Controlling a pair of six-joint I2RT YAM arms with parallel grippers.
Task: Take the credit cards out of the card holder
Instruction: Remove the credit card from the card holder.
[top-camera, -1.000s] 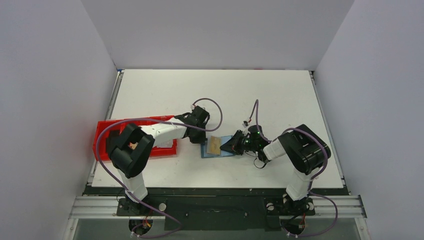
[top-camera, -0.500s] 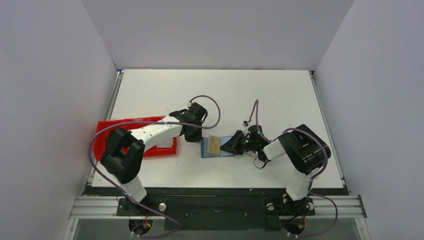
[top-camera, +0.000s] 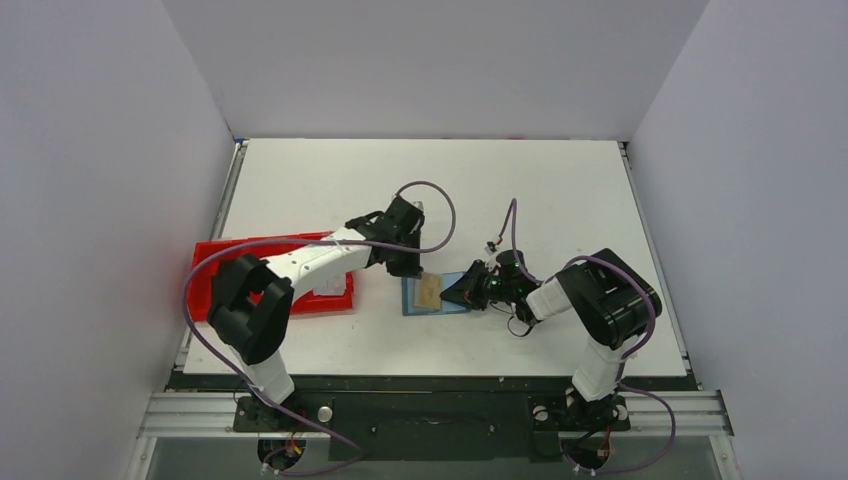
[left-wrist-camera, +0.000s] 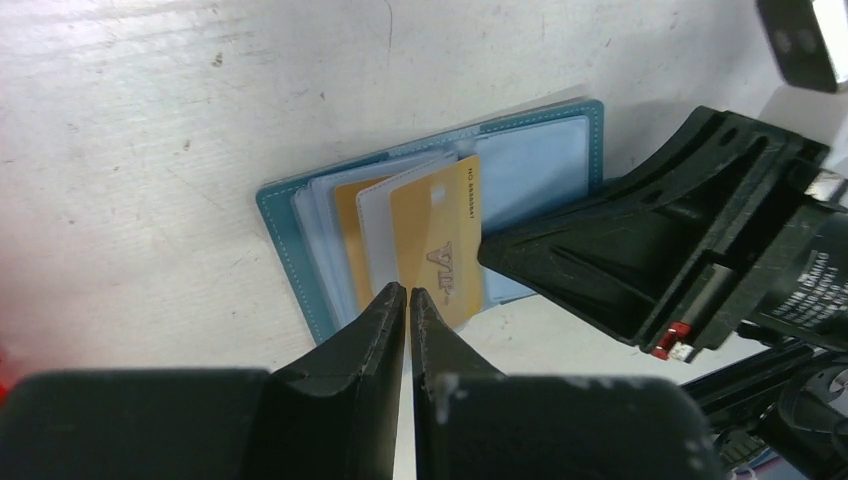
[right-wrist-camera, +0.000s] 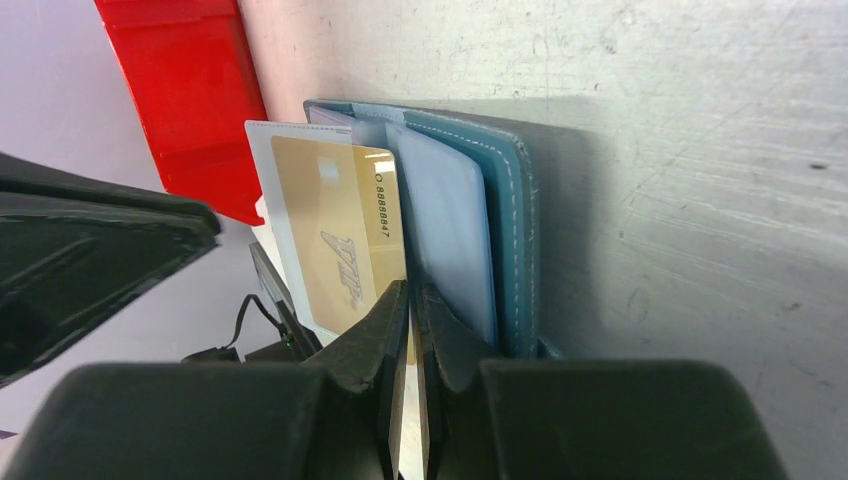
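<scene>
The blue card holder (top-camera: 448, 303) lies open on the table, its clear sleeves fanned out (left-wrist-camera: 540, 170) (right-wrist-camera: 505, 200). A gold card (top-camera: 429, 291) sticks out of a sleeve (left-wrist-camera: 440, 240) (right-wrist-camera: 335, 240). A second orange-tan card (left-wrist-camera: 350, 225) sits in a sleeve beside it. No dark grey card shows. My left gripper (top-camera: 414, 265) (left-wrist-camera: 408, 292) is shut and empty, its tips just over the gold card's near edge. My right gripper (top-camera: 458, 291) (right-wrist-camera: 410, 290) is shut on a clear sleeve at the holder's right side, beside the gold card.
The red tray (top-camera: 215, 272) stands left of the holder, partly under my left arm, and shows in the right wrist view (right-wrist-camera: 190, 90). The two grippers are very close together over the holder. The table's side rails run along its left and right edges.
My left gripper swung left toward the tray, then came back right and now sits at the holder's top left edge. The right arm and the holder have not moved.
</scene>
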